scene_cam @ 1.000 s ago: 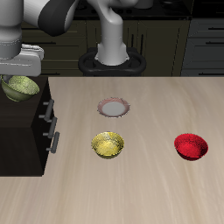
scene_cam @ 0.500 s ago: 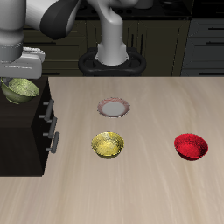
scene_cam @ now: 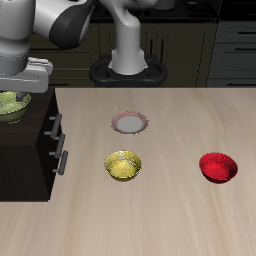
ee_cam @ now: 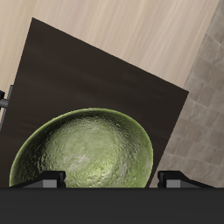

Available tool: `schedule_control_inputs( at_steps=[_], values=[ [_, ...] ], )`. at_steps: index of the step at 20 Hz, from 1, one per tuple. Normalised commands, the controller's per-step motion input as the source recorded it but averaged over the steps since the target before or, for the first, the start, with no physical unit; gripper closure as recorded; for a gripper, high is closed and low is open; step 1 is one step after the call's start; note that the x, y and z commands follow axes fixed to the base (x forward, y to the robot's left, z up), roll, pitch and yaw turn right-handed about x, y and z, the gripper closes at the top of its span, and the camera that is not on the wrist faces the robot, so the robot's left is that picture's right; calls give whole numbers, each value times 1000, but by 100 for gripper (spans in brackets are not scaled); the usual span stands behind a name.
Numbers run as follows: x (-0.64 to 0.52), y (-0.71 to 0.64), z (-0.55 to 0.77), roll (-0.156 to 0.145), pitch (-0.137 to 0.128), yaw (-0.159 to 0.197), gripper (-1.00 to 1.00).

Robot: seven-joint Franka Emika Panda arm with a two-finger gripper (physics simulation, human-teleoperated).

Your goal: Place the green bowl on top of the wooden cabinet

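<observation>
dark kitchen cupboards (scene_cam: 180, 45) run behind a pale wood-grain surface (scene_cam: 170, 215), and at one end of it stands the wooden cabinet (scene_cam: 25, 145), its 3 silver handles facing the open area. over its flat top the fingers (scene_cam: 22, 88) pinch the green bowl (scene_cam: 10, 105) by the rim, which keeps the bowl upright with its mouth open. from the wrist view the green bowl (ee_cam: 83, 150) sits against the dark top of the wooden cabinet (ee_cam: 105, 83), well inside its edges, so it seems positioned for a release that leaves it fully supported; whether its base already touches the top, i cannot tell. the bowl holds nothing, only its mottled glaze showing. on the surface the yellow speckled bowl (scene_cam: 123, 166) and the red bowl (scene_cam: 219, 167) are likewise empty, well apart from each other, with a small white plate (scene_cam: 131, 123) farther back. judging by this, the task looks nearly finished.
</observation>
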Motion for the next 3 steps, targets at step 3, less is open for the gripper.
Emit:
schedule_control_inputs(
  at_steps=[3],
  values=[
    [-132, 197, -19, 46, 7, -5, -100]
  ],
)
